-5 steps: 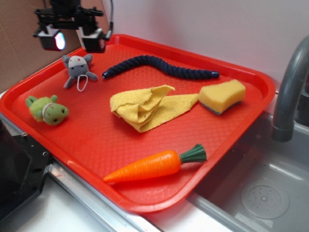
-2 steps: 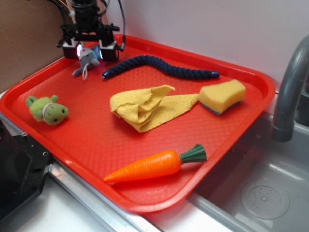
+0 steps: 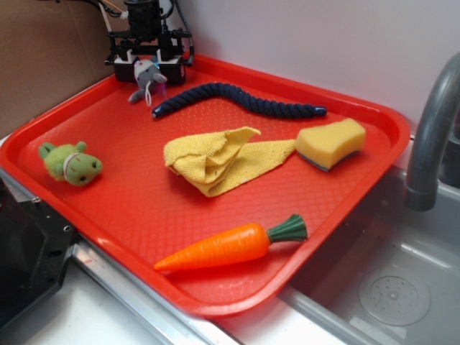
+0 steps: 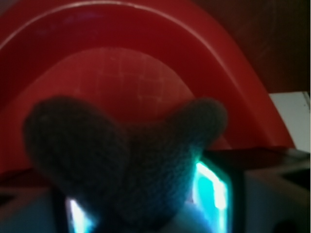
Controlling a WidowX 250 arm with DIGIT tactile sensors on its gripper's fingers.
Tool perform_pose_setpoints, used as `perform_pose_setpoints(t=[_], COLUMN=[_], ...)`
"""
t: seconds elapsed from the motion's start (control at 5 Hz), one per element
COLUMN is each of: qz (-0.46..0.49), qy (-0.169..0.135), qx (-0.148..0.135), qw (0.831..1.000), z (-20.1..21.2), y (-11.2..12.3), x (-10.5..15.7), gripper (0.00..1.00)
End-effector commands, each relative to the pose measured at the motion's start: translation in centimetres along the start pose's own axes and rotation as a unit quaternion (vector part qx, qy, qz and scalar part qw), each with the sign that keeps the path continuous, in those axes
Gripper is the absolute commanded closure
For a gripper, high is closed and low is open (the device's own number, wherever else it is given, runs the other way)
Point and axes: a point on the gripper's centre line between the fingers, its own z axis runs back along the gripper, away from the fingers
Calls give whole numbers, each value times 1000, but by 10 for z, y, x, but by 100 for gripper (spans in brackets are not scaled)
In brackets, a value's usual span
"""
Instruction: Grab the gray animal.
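Looking at the far left corner of the red tray [image 3: 144, 208], we see the gripper [image 3: 149, 71] with its jaws closed on the gray animal [image 3: 147, 76], the toy pinched between the two fingers with its legs and white loop hanging below toward the tray floor. In the wrist view the gray animal [image 4: 121, 160] fills the lower part of the frame, two dark knitted limbs spreading up and outward, with the lit fingers [image 4: 213, 187] pressed against it on either side and the tray's curved rim [image 4: 146, 14] behind. Whether the toy's lowest part touches the tray we cannot tell. Just beside it lies the near end of a dark blue rope [image 3: 237, 99], which runs along the back of the tray. A green plush frog [image 3: 70, 163] sits near the left edge, a crumpled yellow cloth [image 3: 219, 158] lies in the middle, a yellow sponge [image 3: 330, 143] rests toward the right, and an orange carrot [image 3: 230, 246] lies near the front rim. A gray faucet [image 3: 431, 129] stands over the sink [image 3: 395, 287] to the right.
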Motion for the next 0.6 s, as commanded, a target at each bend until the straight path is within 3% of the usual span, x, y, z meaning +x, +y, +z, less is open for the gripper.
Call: perform_pose_setpoints(t=[0.0,0.2,0.4], qz=[-150,-182,-245], qy=[-104,-145,-160], qx=[6,13,17], qw=[983,972,956], z=[101,146,165], y=[-4,-6,-12], x=[-100,-131,-145], gripper=[100,100,100])
